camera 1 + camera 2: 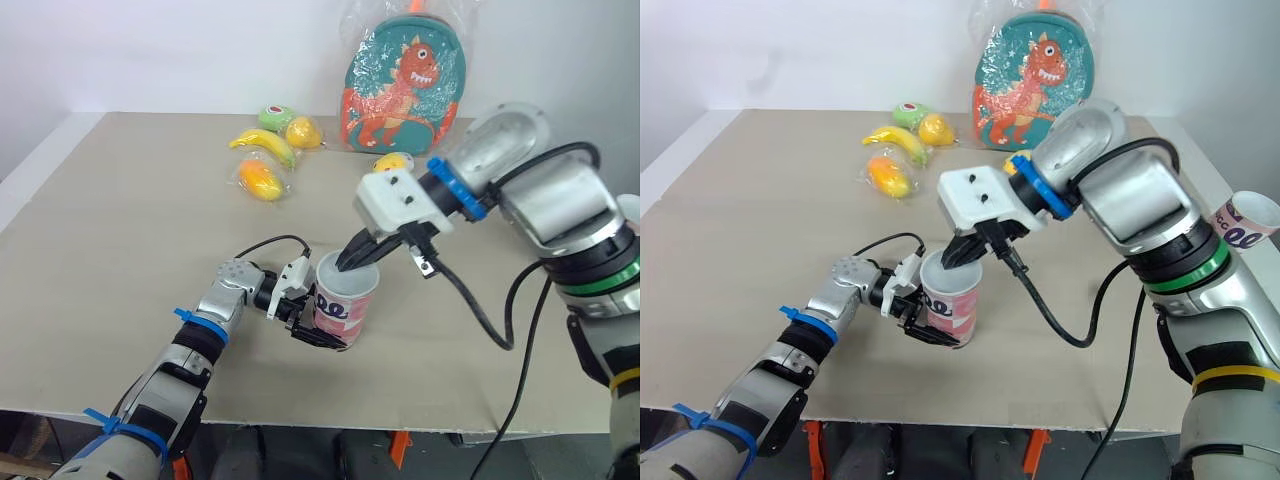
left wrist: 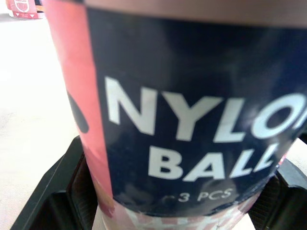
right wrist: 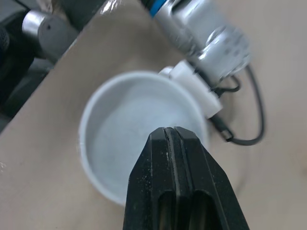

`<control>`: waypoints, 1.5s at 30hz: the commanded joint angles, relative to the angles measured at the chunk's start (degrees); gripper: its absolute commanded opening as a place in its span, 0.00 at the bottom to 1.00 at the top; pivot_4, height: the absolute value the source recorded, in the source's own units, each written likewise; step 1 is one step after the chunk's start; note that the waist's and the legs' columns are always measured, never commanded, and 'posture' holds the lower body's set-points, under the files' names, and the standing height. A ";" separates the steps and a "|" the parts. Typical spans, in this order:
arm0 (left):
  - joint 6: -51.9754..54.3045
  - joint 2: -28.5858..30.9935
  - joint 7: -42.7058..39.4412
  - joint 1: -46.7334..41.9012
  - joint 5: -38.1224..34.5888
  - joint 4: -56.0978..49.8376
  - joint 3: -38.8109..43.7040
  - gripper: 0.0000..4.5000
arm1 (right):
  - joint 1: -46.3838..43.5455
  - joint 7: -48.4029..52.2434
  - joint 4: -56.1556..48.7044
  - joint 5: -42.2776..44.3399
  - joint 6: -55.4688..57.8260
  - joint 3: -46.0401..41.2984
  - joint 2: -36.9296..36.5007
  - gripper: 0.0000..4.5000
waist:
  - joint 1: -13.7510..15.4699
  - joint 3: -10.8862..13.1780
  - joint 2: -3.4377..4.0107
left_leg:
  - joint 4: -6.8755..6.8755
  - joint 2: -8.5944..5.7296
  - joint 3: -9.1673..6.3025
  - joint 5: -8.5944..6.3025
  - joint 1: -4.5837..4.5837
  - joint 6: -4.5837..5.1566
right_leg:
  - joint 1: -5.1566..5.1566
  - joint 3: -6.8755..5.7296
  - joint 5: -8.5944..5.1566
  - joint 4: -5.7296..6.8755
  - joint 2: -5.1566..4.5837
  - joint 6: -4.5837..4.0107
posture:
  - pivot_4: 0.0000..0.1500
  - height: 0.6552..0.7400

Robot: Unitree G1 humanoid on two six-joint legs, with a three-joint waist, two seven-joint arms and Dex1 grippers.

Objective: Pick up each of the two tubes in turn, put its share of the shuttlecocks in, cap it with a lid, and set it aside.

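A tube (image 1: 345, 308), pink and navy with the words NYLON BALL (image 2: 192, 129), stands upright near the table's front edge. My left gripper (image 1: 318, 328) is shut on its lower body from the left. A white round lid (image 3: 120, 139) with a raised rim covers the tube's top. My right gripper (image 1: 350, 263) points down from the right, its fingers (image 3: 175, 191) pressed together, with the tips on or just above the lid. I see nothing between them. A second tube (image 1: 1246, 222), with a white lid on its top, shows at the far right beside my right arm.
A dinosaur backpack (image 1: 405, 85) in a plastic bag stands at the back of the table. Bagged toy fruits lie in front of it: a banana (image 1: 264, 145), an orange-yellow fruit (image 1: 260, 180), a lemon (image 1: 304, 131) and a green one (image 1: 274, 116). A black cable (image 1: 480, 315) hangs from my right wrist.
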 commanded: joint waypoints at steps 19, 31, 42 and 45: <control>1.40 -0.01 0.47 0.67 0.97 0.67 1.21 0.81 | 1.71 2.20 0.40 6.06 1.32 -6.15 -1.74 0.07 | 0.10 -0.95 -0.42 | -0.15 0.08 0.12 -0.16 0.92 -0.23 | 0.73 0.01 -0.32 0.00 -0.04 -0.41 | 1.00 1.00; 3.18 -1.44 -0.27 2.83 -1.31 -3.97 1.05 0.81 | 17.32 -4.21 -12.40 20.08 14.22 -26.72 -14.22 0.98 | 0.26 -0.89 -0.45 | -0.13 -0.02 0.01 -0.66 0.61 -0.23 | 0.68 0.02 -0.63 -0.02 -0.05 -0.37 | 1.00 1.00; 2.97 4.42 -0.78 4.86 -8.51 -10.09 -0.72 0.99 | 41.77 -21.12 -30.41 28.34 22.06 -40.32 -13.28 1.00 | 0.26 -0.63 -0.28 | -0.05 -0.05 -0.05 -0.66 0.58 -0.23 | 0.72 0.00 -0.80 -0.03 -0.06 0.02 | 1.00 1.00; 2.05 6.48 -0.58 6.74 -9.19 -12.08 0.05 0.99 | 46.31 -23.95 -31.48 26.78 21.53 -41.00 -13.79 1.00 | 0.22 -0.63 -0.29 | 0.02 -0.05 -0.03 -0.66 0.58 -0.23 | 0.78 0.02 -0.78 -0.05 -0.09 0.06 | 1.00 1.00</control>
